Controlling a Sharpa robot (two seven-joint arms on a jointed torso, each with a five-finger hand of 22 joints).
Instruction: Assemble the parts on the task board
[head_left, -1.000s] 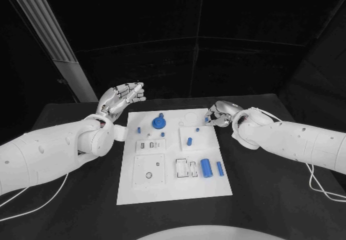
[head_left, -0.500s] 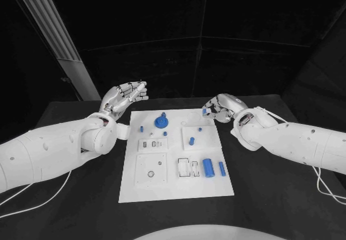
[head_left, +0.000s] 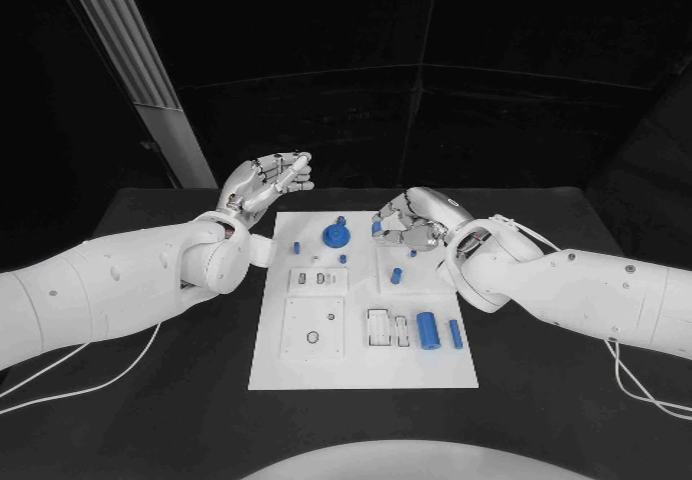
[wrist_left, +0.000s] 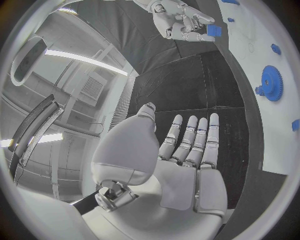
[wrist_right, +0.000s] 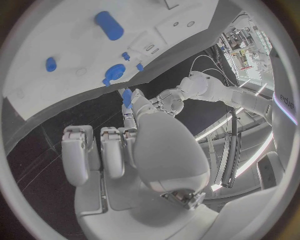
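Right hand (head_left: 408, 222) is raised over the task board (head_left: 361, 372), pinching a small blue part (wrist_left: 213, 31); left hand (head_left: 267, 180) is held empty, fingers apart.

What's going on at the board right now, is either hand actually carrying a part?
The right hand hangs over the far end of the task board and pinches a small blue part in its fingertips. The left hand is raised beyond the board's far left corner, fingers apart, holding nothing. On the board, a blue gear sits near the far end, a blue cylinder lies near the right edge, and other small blue pieces are scattered about.
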